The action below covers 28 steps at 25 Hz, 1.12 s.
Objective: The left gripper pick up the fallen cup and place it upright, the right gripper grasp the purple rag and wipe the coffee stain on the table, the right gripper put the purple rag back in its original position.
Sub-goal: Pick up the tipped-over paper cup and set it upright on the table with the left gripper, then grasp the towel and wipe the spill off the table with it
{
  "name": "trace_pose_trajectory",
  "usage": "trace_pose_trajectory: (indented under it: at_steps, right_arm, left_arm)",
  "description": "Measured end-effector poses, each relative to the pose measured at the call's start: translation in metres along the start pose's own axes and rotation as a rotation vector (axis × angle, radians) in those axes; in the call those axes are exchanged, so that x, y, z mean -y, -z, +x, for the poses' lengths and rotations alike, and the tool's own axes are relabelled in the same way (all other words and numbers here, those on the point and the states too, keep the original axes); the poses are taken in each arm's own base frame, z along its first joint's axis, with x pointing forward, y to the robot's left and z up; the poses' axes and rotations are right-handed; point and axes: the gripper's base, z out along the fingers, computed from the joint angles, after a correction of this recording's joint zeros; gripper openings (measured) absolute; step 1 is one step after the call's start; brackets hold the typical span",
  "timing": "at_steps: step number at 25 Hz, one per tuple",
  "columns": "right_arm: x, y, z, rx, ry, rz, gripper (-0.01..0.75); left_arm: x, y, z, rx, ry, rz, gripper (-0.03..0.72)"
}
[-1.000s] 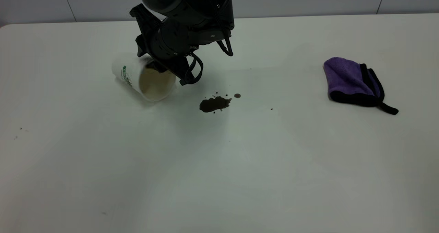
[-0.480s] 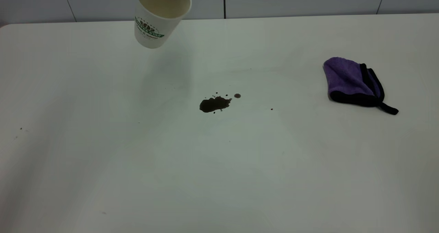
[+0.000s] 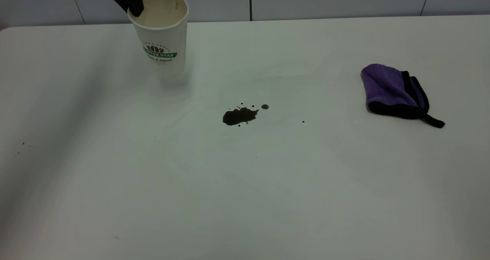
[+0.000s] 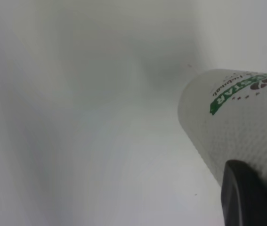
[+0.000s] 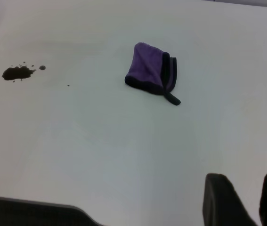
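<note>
1. The cup point(image 3: 162, 34) hung nearly upright above the counter point(image 3: 245, 183), well to the left of and behind the coffee stain point(image 3: 239, 116).
2. The left claw point(image 3: 132, 3) gripped the cup's rim, one dark finger point(image 3: 134, 7) inside the mouth and the other outside, as judged from the exterior and left wrist views.
3. The right claw point(image 5: 246, 200) hung above the counter, well apart from the purple rag point(image 3: 394, 91), its fingers set narrowly apart and holding nothing. The rag lay far to the stain's right.
4. Risk: a release with sideways drag on the rim could tip the light cup again, as could an inner finger catching on withdrawal.
5. Risk: a wipe that missed the splatter dots around the stain would leave residue.
6. Legible marking: green banner reading "COFFEE STAR" beneath a brown bean logo; the smaller print below was unreadable.
</note>
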Motion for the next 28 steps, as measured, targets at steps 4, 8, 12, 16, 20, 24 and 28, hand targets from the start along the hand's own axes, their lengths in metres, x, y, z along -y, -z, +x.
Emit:
trace_pose_trajectory:
  at_steps: [4,8,12,16,20,24,28]
  right_arm:
    - [0.0,0.0,0.0,0.0,0.0,0.0,0.238]
    - [0.0,0.0,0.0,0.0,0.0,0.0,0.238]
    - [0.0,0.0,0.0,0.0,0.0,0.0,0.238]
    - [0.0,0.0,0.0,0.0,0.0,0.0,0.238]
    - [0.0,0.0,0.0,0.0,0.0,0.0,0.238]
    - [0.0,0.0,0.0,0.0,0.0,0.0,0.238]
    - [0.0,0.0,0.0,0.0,0.0,0.0,0.238]
  left_arm:
    - [-0.012,-0.033,0.004,-0.029,0.025,0.068,0.014]
    - [-0.019,-0.052,0.007,-0.035,0.05,0.125,0.029]
    - [-0.02,-0.056,0.006,-0.023,0.051,0.129,0.147]
    - [-0.019,-0.055,0.006,-0.028,0.048,0.137,0.398]
    - [-0.016,-0.034,0.003,-0.062,0.027,0.155,0.671]
    - [-0.011,0.029,-0.007,-0.058,-0.02,0.172,0.711]
    - [-0.011,0.108,-0.02,0.118,-0.044,0.142,0.648]
